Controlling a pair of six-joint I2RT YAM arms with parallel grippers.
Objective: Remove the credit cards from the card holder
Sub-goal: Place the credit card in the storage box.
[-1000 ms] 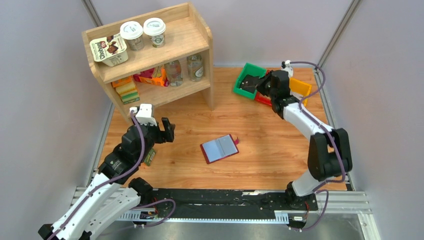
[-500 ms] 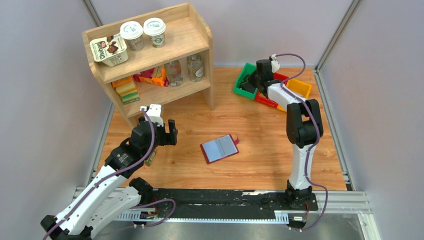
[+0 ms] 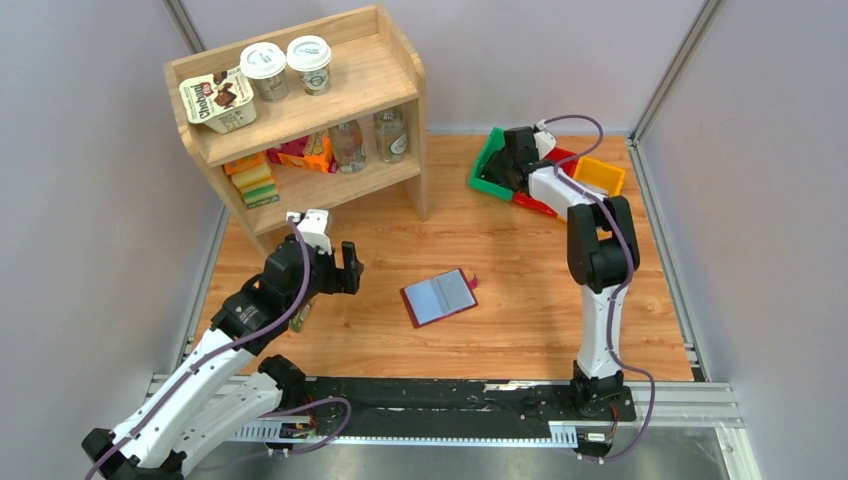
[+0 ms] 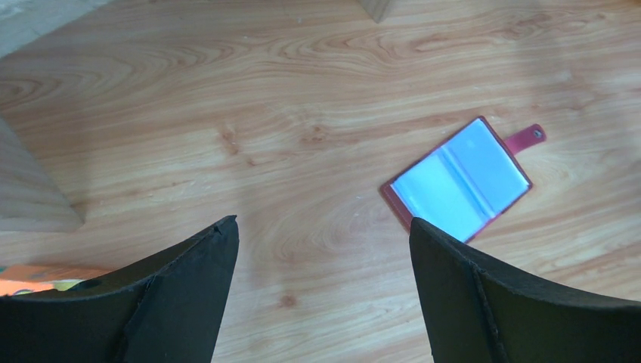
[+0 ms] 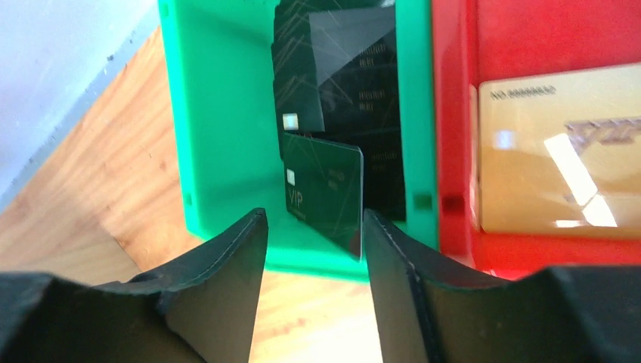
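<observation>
The maroon card holder [image 3: 438,296] lies open on the wooden table, grey clear sleeves up, snap tab to the right; in the left wrist view the card holder [image 4: 461,178] is ahead and to the right. My left gripper [image 3: 335,280] hovers left of it, open wide and holding nothing [image 4: 321,223]. My right gripper [image 3: 515,150] is at the green bin [image 5: 219,113], open [image 5: 314,213]. A black credit card [image 5: 325,189] marked VIP leans in the bin just past the fingertips, close to the right finger. More black cards [image 5: 340,68] lie behind it.
A red bin [image 5: 453,113] beside the green one holds a gold card [image 5: 559,151]; a yellow bin [image 3: 600,175] sits further right. A wooden shelf [image 3: 300,110] with cups, bottles and boxes stands at the back left. Walls close in on three sides.
The right gripper swung left over the green bin and its jaws opened, leaving the black card in the bin. The left arm edged slightly toward the card holder.
</observation>
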